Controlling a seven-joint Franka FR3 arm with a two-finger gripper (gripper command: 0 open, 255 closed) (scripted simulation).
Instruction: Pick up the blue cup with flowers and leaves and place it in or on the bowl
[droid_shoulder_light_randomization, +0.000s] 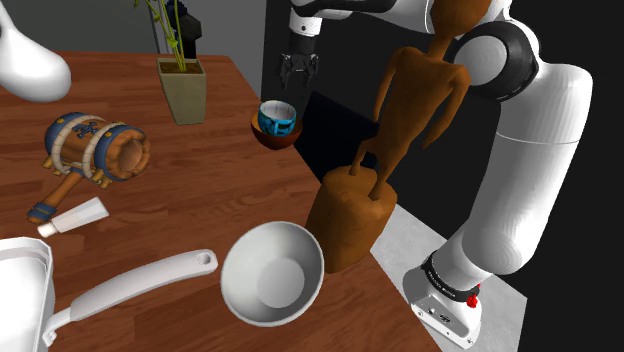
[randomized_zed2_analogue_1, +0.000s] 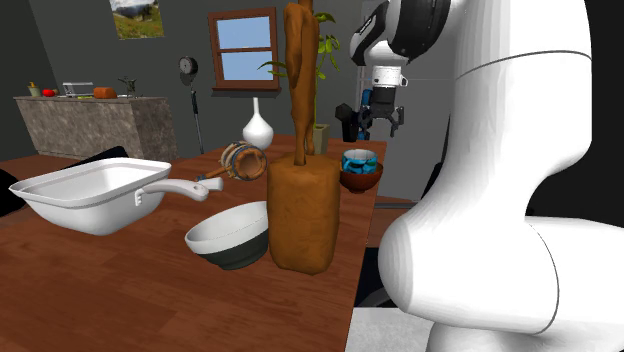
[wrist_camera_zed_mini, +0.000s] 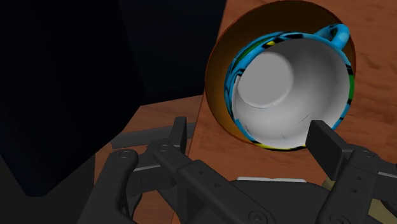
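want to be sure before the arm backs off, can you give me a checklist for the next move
1. Cup placed: ok. The blue cup sits inside the brown bowl, opening up.
2. Tool empty: ok. The tool hangs above the cup, fingers apart, nothing between them.
3. Cup free of the fingers: ok. Neither touches it in the wrist view.
4. Bowl safely seated: cannot tell. It stands close to the edge of the table.
5. Room beside the tool: ok. The brown figure stands apart from it, nearer the stand.
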